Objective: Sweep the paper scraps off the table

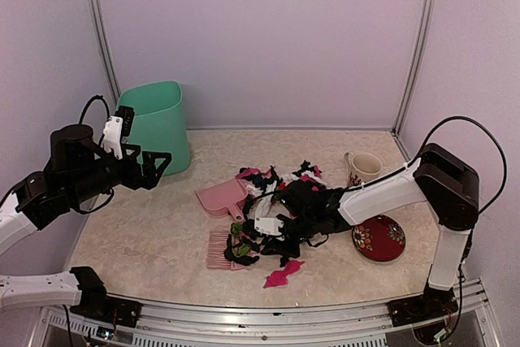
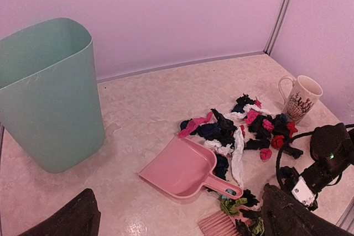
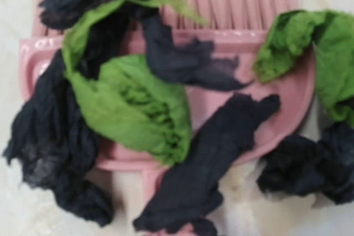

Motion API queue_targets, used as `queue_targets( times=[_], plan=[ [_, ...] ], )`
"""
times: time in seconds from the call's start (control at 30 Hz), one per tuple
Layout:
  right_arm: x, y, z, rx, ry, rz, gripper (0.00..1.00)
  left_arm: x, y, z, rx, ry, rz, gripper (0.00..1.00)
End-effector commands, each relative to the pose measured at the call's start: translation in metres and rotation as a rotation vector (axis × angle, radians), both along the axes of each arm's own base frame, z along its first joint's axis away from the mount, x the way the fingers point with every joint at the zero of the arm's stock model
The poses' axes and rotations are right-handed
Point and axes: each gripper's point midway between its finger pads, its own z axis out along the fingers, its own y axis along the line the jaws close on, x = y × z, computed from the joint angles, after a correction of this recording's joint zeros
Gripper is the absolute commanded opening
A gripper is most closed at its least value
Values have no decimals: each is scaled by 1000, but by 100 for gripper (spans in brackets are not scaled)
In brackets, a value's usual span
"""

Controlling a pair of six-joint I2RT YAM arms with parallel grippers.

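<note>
The paper scraps (image 1: 286, 201) lie in a loose pile mid-table, black, magenta, red, white and green; the left wrist view shows them too (image 2: 246, 125). One magenta scrap (image 1: 283, 274) lies apart near the front. My right gripper (image 1: 253, 233) is low over the pile's left end, above the pink brush (image 1: 218, 249). Its fingers do not show. The right wrist view shows black and green scraps (image 3: 133, 103) lying on the brush (image 3: 238, 20). My left gripper (image 1: 154, 170) is open and empty, held in the air beside the green bin; its fingers (image 2: 72, 219) stand wide apart.
A green bin (image 1: 158, 123) stands at the back left of the table (image 1: 138, 241). A pink dustpan (image 1: 223, 198) lies left of the pile. A cup (image 1: 363, 166) and a red patterned plate (image 1: 379, 238) sit on the right. Walls enclose the sides and back.
</note>
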Motion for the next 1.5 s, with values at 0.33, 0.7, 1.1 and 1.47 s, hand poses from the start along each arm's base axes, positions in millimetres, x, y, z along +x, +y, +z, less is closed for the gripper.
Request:
queue_targets(
  times=[0.33,0.7,1.1,1.47],
  plan=[
    [-18,-7,5,-24,163,-167,0,6,5,2,-19,-16,13,99],
    [-12,-6,67,131,359,-274,0,7,8,4,-17,-24,30,99],
    [32,-36,122,379,683,-490,0,6,10,9,-35,-43,32,99],
    [39,-58,185,654,906,-477,0,3,1,14,-65,-38,-18,99]
  ],
)
